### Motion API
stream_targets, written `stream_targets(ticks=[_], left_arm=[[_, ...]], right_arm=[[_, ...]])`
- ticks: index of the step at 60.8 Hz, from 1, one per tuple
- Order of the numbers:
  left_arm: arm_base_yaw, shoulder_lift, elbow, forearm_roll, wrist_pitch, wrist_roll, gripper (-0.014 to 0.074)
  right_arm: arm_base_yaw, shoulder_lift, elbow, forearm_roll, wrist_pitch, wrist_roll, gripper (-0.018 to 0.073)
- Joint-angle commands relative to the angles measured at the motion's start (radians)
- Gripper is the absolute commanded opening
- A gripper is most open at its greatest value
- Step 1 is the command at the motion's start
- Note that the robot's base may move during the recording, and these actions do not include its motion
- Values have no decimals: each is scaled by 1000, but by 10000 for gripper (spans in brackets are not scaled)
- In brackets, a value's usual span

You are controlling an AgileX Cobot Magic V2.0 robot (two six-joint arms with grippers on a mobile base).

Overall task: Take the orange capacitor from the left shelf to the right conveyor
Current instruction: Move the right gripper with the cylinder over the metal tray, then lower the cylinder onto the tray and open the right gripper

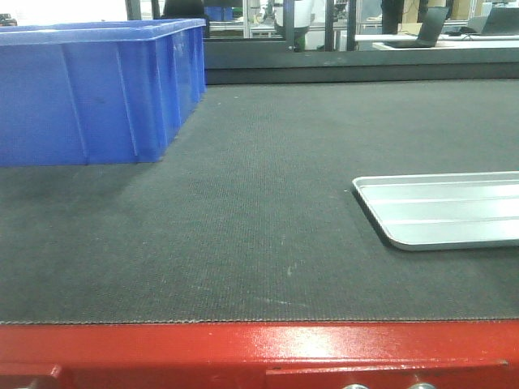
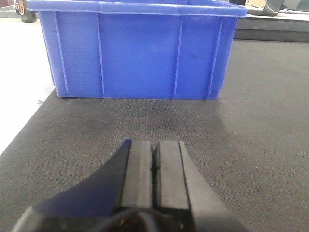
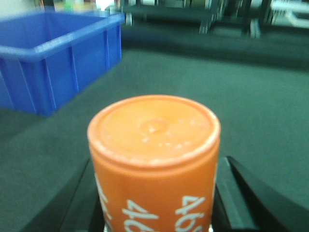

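Note:
The orange capacitor (image 3: 153, 140), with white "4680" on its side, fills the right wrist view. My right gripper (image 3: 159, 162) is shut on it, a black finger (image 3: 236, 188) on each side, and holds it above the conveyor's dark grey belt (image 3: 251, 96). My left gripper (image 2: 155, 143) is shut and empty, low over the belt (image 2: 260, 125), facing a blue crate. In the front view the belt (image 1: 243, 203) and its red front frame (image 1: 243, 348) show, but neither gripper does. The left shelf is out of view.
A blue plastic crate (image 1: 89, 89) stands on the belt at the back left; it also shows in the left wrist view (image 2: 140, 53) and the right wrist view (image 3: 53, 63). A shallow silver tray (image 1: 446, 211) lies on the belt at the right.

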Motion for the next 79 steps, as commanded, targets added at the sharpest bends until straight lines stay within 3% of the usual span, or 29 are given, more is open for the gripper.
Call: stream_targets(ticks=[1, 22, 36, 49, 72, 79], left_arm=[[-1, -12, -5, -3, -84, -2, -127], [-1, -12, -5, -3, -84, -2, -127], [-1, -12, -5, -3, -84, -2, -127], [-1, -12, -5, -3, -84, -2, -127], [-1, -12, -5, -3, -84, -2, -127], [-1, -12, -5, -3, -84, -2, -127]], right_arm=[[-5, 122, -66, -9, -166, -3, 97], [-18, 559, -47, -9, -602, -3, 97], [-138, 695, 95, -15, -981, -3, 97], [-198, 821, 183, -29, -1140, -3, 97], [-199, 1198, 220, -68, -1580, -4, 97], [-199, 1284, 220, -68, -1647, -28, 97]])
